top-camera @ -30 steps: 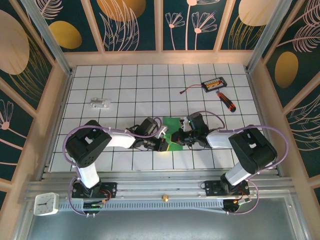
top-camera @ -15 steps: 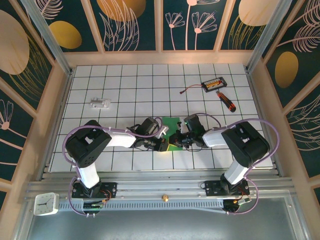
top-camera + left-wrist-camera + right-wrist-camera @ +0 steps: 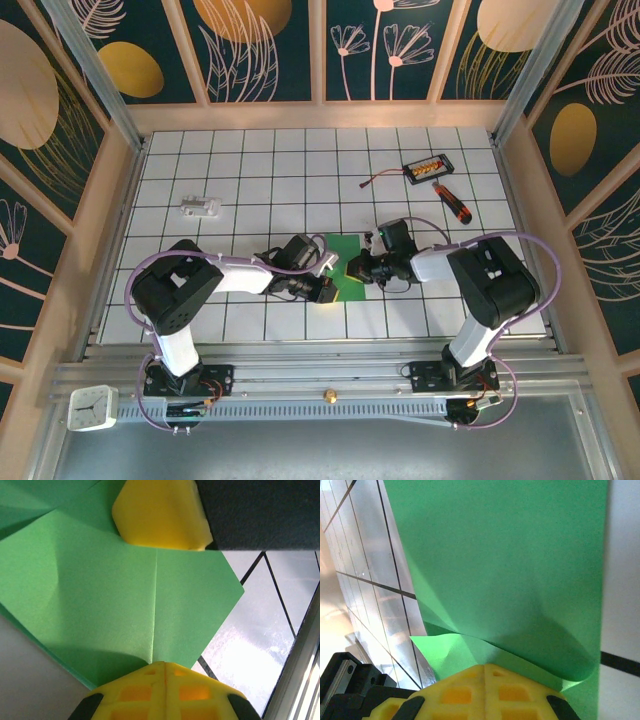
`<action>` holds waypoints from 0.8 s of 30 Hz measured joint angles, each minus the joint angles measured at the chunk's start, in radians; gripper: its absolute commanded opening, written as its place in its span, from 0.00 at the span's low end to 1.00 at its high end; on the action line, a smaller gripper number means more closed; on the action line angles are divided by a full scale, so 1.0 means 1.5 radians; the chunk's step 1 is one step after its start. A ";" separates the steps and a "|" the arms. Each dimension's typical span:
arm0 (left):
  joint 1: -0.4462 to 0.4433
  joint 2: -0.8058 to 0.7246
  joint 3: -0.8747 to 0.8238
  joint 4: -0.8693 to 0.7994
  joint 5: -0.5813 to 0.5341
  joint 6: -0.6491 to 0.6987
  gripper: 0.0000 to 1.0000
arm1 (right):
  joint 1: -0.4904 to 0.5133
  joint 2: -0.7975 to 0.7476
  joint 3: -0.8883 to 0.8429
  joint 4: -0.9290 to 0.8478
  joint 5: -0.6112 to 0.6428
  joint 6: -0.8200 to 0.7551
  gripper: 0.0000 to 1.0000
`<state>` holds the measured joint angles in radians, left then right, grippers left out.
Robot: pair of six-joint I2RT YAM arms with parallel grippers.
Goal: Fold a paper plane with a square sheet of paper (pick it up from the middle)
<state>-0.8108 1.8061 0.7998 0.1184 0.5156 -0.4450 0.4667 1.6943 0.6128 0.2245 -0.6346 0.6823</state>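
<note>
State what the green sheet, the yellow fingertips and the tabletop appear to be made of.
Bright-green folded sheet: thin paper, matte; it holds sharp creases and a curled edge.
Yellow fingertips: probably rigid plastic with a satin finish and moulded square recesses; possibly printed.
White gridded tabletop: a hard, glossy surface, going by the glare; the exact material is unclear.
</note>
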 measured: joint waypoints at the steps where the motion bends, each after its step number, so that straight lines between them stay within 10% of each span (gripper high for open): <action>1: 0.000 0.000 0.000 0.000 0.000 0.000 0.00 | -0.004 0.002 0.002 -0.001 -0.003 -0.002 0.00; 24: -0.001 -0.005 0.000 -0.002 -0.003 -0.013 0.00 | -0.175 -0.001 0.046 -0.060 0.026 -0.073 0.00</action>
<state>-0.8116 1.7981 0.7998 0.1162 0.5110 -0.4648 0.2035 1.6932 0.6819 0.1341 -0.5949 0.5724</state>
